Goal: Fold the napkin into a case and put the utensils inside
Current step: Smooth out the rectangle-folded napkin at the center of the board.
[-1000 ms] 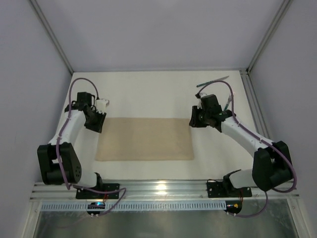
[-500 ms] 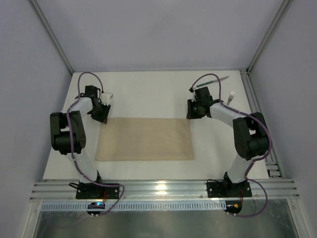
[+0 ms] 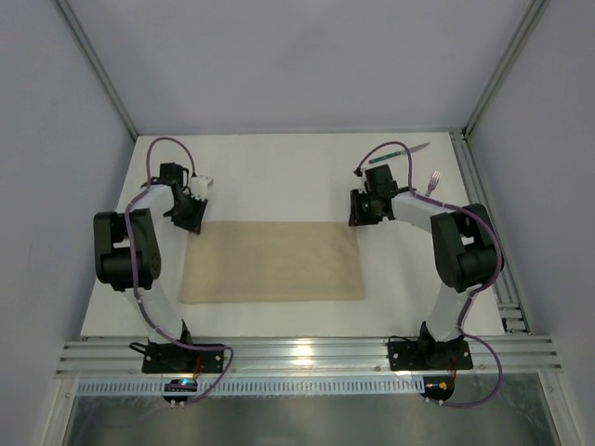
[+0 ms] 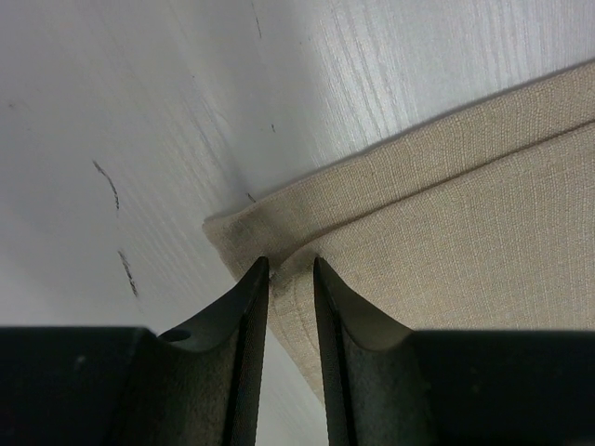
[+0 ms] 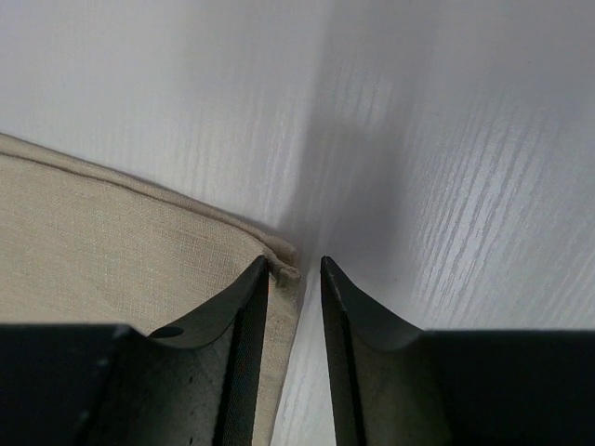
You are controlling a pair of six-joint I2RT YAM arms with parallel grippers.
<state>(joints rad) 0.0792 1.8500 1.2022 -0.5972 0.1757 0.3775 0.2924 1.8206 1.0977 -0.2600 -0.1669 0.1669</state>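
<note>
From my seat at the top camera, nearest the arm bases lies the plain beige-tan rectangular cloth napkin [image 3: 271, 262], folded in half on the white wood-grain table [image 3: 279, 177], with its long sides running left to right. It has not yet been folded into a case. Both arms reach over it to its far edge. The left gripper [image 4: 290, 269] is down at the far-left corner. In its wrist view, the two dark fingers stand only a narrow slot apart and straddle the upper layer's edge just beside the corner, with cloth filling the slot between the tips. The right gripper [image 5: 295, 265] sits at the far-right corner, with its jaws parted about as narrowly. The little corner of the cloth lies against one finger, and bare table shows beside the other. Neither claw looks clamped, though I cannot tell whether the tips are pressing the cloth down. Farther back, beyond the right arm, the slim table knife [image 3: 398, 154] with silver blade and dark green handle lies slantwise. The silver fork [image 3: 433, 178] lies near it to the right, both well apart from the napkin.
</note>
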